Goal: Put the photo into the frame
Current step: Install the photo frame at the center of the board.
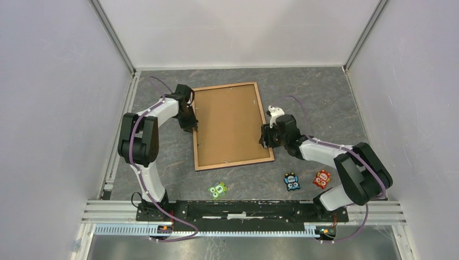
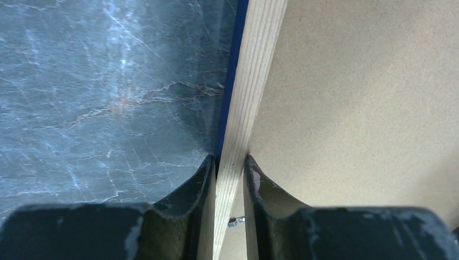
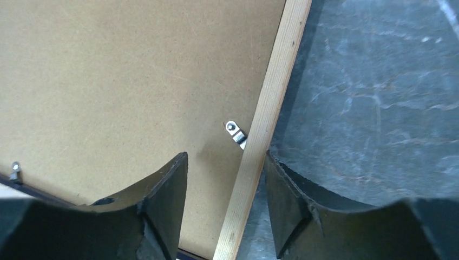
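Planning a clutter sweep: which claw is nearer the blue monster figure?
Right. The right claw straddles the right rail of the frame, not far beyond the blue monster figure; the left claw pinches the opposite rail.

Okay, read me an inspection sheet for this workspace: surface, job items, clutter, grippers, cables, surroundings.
Surface: dark marbled table; no spills seen.
Job's things: the frame lies back up with a brown backing board inside it; the photo is not in sight.
Clutter: three small cartoon-monster figures near the arm bases, the green figure, the blue figure and the red figure.
Grippers: left gripper has its jaws closed on the frame's left rail; right gripper has its jaws open, straddling the right rail.
Cables: purple cables run along both arms; none lies on the frame.
Surroundings: pale enclosure walls; aluminium rail at the near edge.
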Controlling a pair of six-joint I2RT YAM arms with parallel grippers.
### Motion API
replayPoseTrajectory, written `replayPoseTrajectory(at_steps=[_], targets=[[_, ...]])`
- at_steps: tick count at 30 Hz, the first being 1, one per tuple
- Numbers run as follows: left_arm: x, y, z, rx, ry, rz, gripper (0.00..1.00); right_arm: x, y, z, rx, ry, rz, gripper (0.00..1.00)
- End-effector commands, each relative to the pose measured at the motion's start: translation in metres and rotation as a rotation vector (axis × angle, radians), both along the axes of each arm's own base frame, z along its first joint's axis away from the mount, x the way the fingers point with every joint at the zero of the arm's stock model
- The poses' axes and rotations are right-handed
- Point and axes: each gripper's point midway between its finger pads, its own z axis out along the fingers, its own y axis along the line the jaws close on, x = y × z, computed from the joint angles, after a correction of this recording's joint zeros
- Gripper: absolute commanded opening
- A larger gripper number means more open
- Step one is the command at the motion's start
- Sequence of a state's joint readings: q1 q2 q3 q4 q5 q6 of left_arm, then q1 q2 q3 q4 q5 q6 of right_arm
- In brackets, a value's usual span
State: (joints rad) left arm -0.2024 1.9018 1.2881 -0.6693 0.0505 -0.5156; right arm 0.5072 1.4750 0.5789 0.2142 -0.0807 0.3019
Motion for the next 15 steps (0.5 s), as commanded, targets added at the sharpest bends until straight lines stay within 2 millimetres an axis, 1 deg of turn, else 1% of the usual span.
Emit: replayPoseTrajectory(at_steps=[1, 4, 7, 8, 10, 11, 13, 15], targets=[[0.001, -0.034, 0.005, -0.125, -0.022, -0.006, 0.23, 0.030, 0.010, 0.029, -0.108, -0.070, 0.056, 0.61], [0.002, -0.025, -0.001, -0.072, -0.014, -0.012, 0.18, 0.057, 0.005, 0.038, -0.164, -0.088, 0.024, 0.65], [0.003, -0.021, -0.005, -0.047, 0.002, -0.014, 0.18, 0.074, 0.002, 0.037, -0.184, -0.084, 0.009, 0.67], [0.004, -0.020, -0.004, -0.039, 0.001, -0.018, 0.22, 0.074, -0.002, 0.032, -0.208, -0.065, 0.005, 0.67], [0.007, -0.014, 0.000, -0.006, -0.020, -0.020, 0.35, 0.074, -0.009, 0.024, -0.236, -0.061, -0.012, 0.68], [0.009, -0.010, 0.003, 0.014, -0.031, -0.022, 0.39, 0.071, -0.013, 0.021, -0.242, -0.056, -0.021, 0.68], [0.012, -0.006, 0.008, 0.037, -0.053, -0.035, 0.41, 0.068, -0.017, 0.017, -0.234, -0.071, -0.036, 0.68], [0.012, -0.006, 0.006, 0.041, -0.050, -0.045, 0.40, 0.067, -0.022, 0.019, -0.233, -0.085, -0.052, 0.69]])
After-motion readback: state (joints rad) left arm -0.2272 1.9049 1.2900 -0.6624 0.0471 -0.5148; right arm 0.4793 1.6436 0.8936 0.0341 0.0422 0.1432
